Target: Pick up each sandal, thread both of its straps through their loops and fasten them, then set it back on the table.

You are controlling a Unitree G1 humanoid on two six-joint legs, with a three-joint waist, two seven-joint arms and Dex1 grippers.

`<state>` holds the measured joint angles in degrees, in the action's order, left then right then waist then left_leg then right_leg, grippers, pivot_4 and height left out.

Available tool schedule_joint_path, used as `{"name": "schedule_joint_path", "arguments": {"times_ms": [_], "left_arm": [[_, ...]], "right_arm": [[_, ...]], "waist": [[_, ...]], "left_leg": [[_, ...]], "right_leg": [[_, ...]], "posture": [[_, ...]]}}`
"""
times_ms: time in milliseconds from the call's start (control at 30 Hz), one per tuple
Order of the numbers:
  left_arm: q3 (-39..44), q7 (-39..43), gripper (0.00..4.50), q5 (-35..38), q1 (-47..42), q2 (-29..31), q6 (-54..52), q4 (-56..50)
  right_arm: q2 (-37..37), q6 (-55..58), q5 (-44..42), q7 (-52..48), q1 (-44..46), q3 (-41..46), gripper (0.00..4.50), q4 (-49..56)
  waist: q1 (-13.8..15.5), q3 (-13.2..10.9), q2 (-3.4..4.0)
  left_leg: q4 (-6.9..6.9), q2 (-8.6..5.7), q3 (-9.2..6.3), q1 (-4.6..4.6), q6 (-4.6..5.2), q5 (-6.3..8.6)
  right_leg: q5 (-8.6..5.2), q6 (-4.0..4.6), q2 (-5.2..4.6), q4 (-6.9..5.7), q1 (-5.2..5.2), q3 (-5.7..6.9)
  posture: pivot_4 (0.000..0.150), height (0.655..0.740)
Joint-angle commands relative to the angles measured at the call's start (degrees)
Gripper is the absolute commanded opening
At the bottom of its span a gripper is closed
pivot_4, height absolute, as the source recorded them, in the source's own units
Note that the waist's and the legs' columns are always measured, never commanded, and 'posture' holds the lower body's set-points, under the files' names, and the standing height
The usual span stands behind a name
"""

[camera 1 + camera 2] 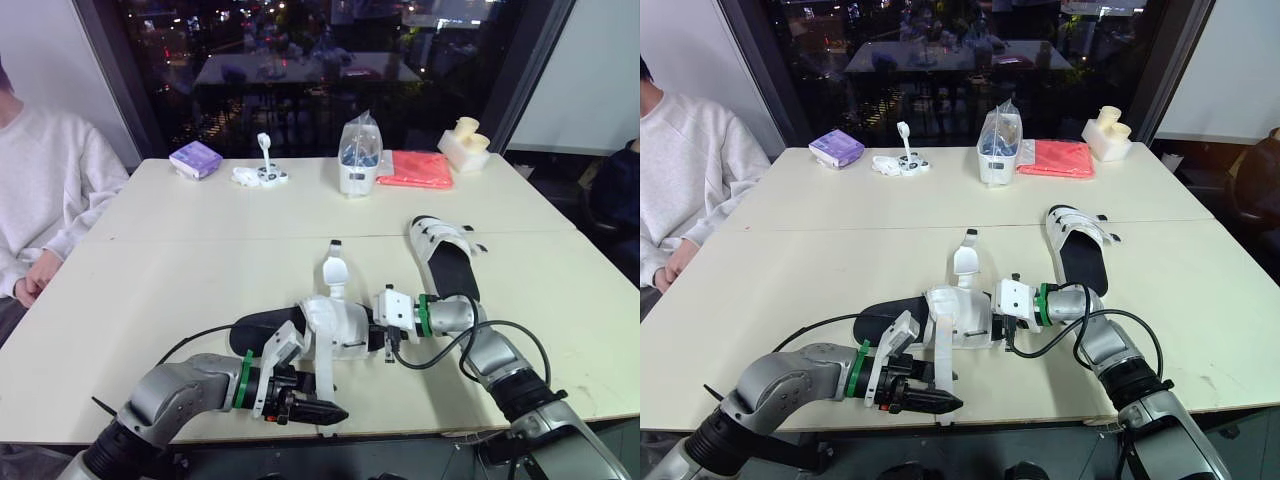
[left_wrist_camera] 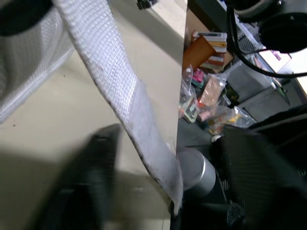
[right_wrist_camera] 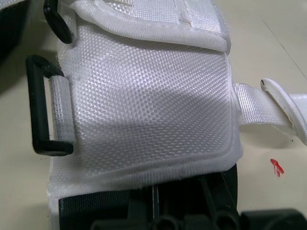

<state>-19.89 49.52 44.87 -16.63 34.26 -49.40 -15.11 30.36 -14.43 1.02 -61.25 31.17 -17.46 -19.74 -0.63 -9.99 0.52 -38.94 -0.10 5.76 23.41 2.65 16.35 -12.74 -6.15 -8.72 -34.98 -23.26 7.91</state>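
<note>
Closes in on the free end of a long white woven strap [image 1: 326, 375] with the left gripper [image 1: 338, 411] right at the near edge of the pale rectangular table [image 1: 150, 300], black fingers still open around the webbing. That strap runs from the black-soled sandal with a white mesh upper [image 1: 340, 325], just behind on the near middle of the table, heel apparently down on the tabletop. Clamps the mesh upper from its right side with the right gripper [image 1: 378, 333], jaws closed on the panel. Risks, by my judgement, losing the strap: a slip while steering it would drop the end over the table edge. Risks also missing the narrow black rectangular plastic loop [image 3: 41, 106], which lies flat against the mesh, so that the tip folds or snags; risks twisting the sandal out of the right grip if pulled hard. Keeps the sandal between the two grippers, held only by the right: strap end between the left's open fingers, upper in the right. Leaves a second white strap [image 1: 333, 272] standing upright at the sandal's far side, not yet fastened. Shows, farther toward the right edge, a second black-and-white sandal [image 1: 450, 272] lying flat, well apart from both grippers. Shows along the far edge a purple packet [image 1: 195, 158], a clear-bagged white container [image 1: 358, 160] and a folded red cloth [image 1: 415, 168].
</note>
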Motion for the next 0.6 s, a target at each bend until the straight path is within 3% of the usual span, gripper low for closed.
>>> {"name": "schedule_joint_path", "arguments": {"times_ms": [33, 100, 133, 333, 467, 600], "left_arm": [[2.8, 0.1, 1.21, 0.2, 0.1, -0.6, -0.8, -1.0], [4.3, -0.1, 0.19, 1.2, 0.2, -1.1, -1.8, -1.3], [5.0, 0.3, 0.09, 1.8, 0.1, -1.1, -2.3, -1.6], [10.6, 3.3, 0.09, 7.3, -5.7, -0.7, -8.4, 0.7], [14.9, 7.3, 0.09, 12.0, -14.3, -0.8, -13.5, 7.8], [15.2, 7.0, 0.09, 9.0, -20.9, -3.5, -12.9, 16.7]], "right_arm": [[0.6, 2.3, 2.9, -0.9, -2.6, -2.6, 0.0, -1.5], [0.5, 2.4, 2.9, -0.8, -2.6, -2.6, 0.0, -1.4], [0.5, 2.5, 2.9, -0.7, -2.7, -2.5, 0.0, -1.3], [0.4, 2.5, 3.0, -0.2, -2.8, -2.4, 0.0, -1.3], [0.4, 2.3, 3.1, 0.1, -2.8, -2.3, 0.0, -1.6], [0.3, 2.1, 3.3, 0.4, -2.5, -2.3, 0.0, -2.0]], "waist": [[0.0, 0.0, 0.0], [0.0, 0.0, 0.0], [0.0, 0.0, 0.0], [0.1, 0.0, -0.05], [0.0, 0.0, -0.05], [0.0, 0.0, -0.05]], "left_leg": [[0.0, 0.0, 0.0, 0.0, 0.0, 0.0], [0.0, 0.0, 0.0, 0.0, -0.01, 0.01], [0.0, 0.0, -0.01, 0.0, -0.02, 0.02], [-0.01, 0.0, -0.05, 0.0, -0.04, 0.01], [-0.02, 0.0, -0.05, 0.0, -0.05, -0.01], [-0.02, -0.02, -0.03, 0.01, 0.07, -0.11]], "right_leg": [[-0.01, 0.02, 0.0, 0.0, -0.04, 0.0], [-0.02, 0.04, -0.02, 0.01, -0.09, 0.0], [-0.02, 0.03, -0.02, 0.01, -0.08, 0.0], [-0.02, 0.04, -0.02, 0.01, -0.07, 0.02], [-0.02, 0.03, 0.03, 0.0, 0.01, 0.03], [-0.03, 0.0, 0.14, -0.04, 0.18, 0.03]], "posture": [[0.15, 0.74], [0.15, 0.74], [0.15, 0.74], [0.15, 0.74], [0.15, 0.74], [0.15, 0.74]]}}
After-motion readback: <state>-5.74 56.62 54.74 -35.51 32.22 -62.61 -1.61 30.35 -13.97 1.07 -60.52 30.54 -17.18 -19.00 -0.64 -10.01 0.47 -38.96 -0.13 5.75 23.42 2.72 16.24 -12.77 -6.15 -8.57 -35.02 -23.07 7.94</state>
